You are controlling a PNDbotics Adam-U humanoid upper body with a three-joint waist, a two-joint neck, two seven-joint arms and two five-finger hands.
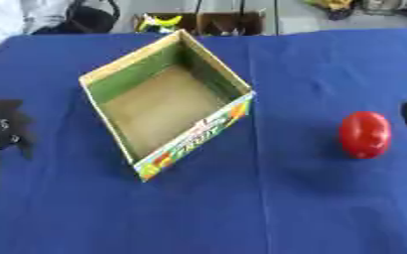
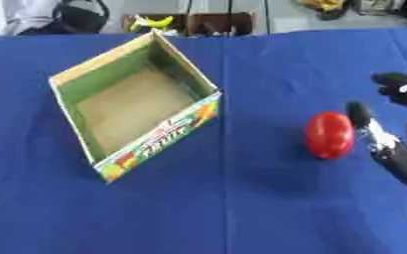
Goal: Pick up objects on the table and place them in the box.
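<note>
A blue-covered surface [image 1: 311,208] carries everything. The cardboard box [image 1: 165,106] sits left of centre, turned corner-on, open and empty. Well to its right lies a red rounded object [image 2: 329,134], like a tomato. The right hand [image 2: 389,149] is just beside that object on its right, fingers spread wide, holding nothing. The left hand [image 1: 3,126] shows at the left edge; I cannot tell its fingers. The risk: a smooth round thing may roll leftward if a finger nudges it before the thumb closes, or slip free on the long carry to the box.
</note>
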